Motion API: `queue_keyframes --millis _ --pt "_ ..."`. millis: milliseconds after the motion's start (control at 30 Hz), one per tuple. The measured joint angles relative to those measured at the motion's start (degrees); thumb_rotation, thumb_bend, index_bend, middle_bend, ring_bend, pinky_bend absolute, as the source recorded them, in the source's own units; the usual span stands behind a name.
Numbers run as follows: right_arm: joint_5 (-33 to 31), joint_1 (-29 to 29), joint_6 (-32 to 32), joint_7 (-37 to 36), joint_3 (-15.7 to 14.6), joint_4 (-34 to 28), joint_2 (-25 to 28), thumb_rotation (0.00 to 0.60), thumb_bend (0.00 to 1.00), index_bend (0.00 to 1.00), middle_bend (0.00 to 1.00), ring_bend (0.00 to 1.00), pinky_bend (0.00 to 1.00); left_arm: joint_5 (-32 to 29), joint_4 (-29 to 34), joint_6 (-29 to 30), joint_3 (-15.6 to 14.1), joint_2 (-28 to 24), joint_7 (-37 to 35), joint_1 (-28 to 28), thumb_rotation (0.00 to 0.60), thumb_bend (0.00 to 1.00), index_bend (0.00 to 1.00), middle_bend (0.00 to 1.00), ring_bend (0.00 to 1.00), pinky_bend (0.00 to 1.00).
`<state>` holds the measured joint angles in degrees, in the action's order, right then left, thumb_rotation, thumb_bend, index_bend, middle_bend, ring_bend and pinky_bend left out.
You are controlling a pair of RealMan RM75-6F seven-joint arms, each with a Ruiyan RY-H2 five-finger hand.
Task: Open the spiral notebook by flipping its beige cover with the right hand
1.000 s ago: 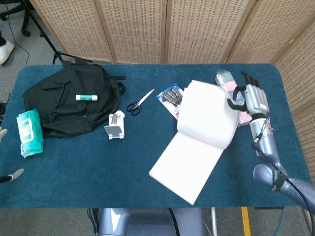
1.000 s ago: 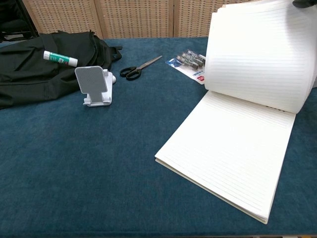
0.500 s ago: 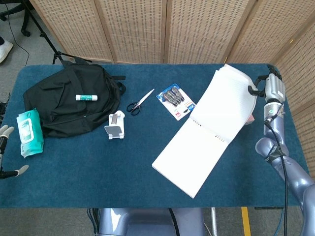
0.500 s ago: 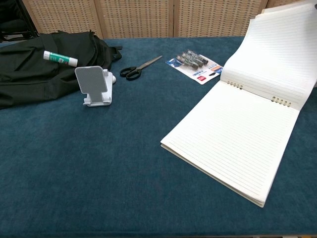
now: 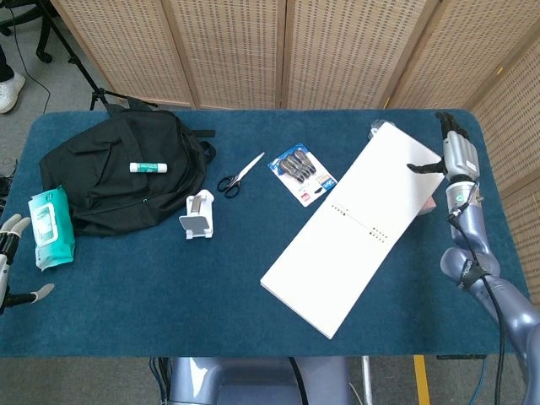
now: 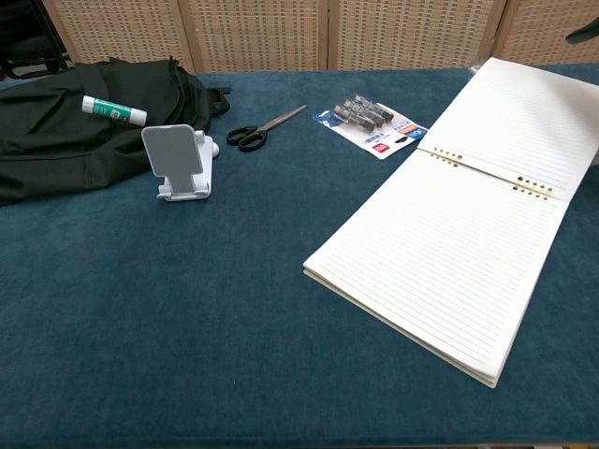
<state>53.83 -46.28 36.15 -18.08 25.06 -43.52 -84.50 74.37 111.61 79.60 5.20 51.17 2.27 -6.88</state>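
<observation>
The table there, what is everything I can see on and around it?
Table: one, dark blue cloth top.
Spiral notebook: one, white lined pages, lying open at the right.
Packet of pens: one, blue and white card, beside the notebook's upper left.
Scissors: one, black handles, middle of the table.
Phone stand: one, white, below the scissors.
Backpack: one, black, at the left.
Glue stick: one, white and green, on the backpack.
Wet wipes pack: one, green, left edge.
Folding screen: woven beige panels, behind the table.
Left hand: grey, off the left edge, fingers apart, holding nothing.
Right hand: grey, at the notebook's far right corner, holding nothing.
</observation>
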Motion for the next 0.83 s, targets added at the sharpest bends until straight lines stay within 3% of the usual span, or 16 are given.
queue_keyframes --millis 233,400,600,833 --pt "7.28 5.57 7.56 -1.26 -2.73 -15.65 6.68 0.600 0.00 0.00 0.00 0.00 0.00 3.73 -0.34 1.54 -1.04 -0.95 -2.95 1.21 0.600 0.00 0.00 0.00 0.00 0.00" --pt "19.67 11.48 17.31 -1.39 -8.22 -28.34 12.49 0.600 0.00 0.00 0.00 0.00 0.00 5.91 -0.81 3.77 -1.75 -1.09 -4.21 2.53 0.600 0.00 0.00 0.00 0.00 0.00" --pt "33.61 17.68 30.78 0.51 -15.07 -33.90 16.10 0.600 0.00 0.00 0.00 0.00 0.00 8.46 -1.21 6.04 -2.66 -1.19 -5.70 4.02 0.600 0.00 0.00 0.00 0.00 0.00" --pt "43.63 26.43 45.38 9.33 -22.45 -39.06 18.23 0.600 0.00 0.00 0.00 0.00 0.00 11.38 -2.39 9.07 -3.81 -0.99 -7.78 6.07 0.600 0.00 0.00 0.00 0.00 0.00"
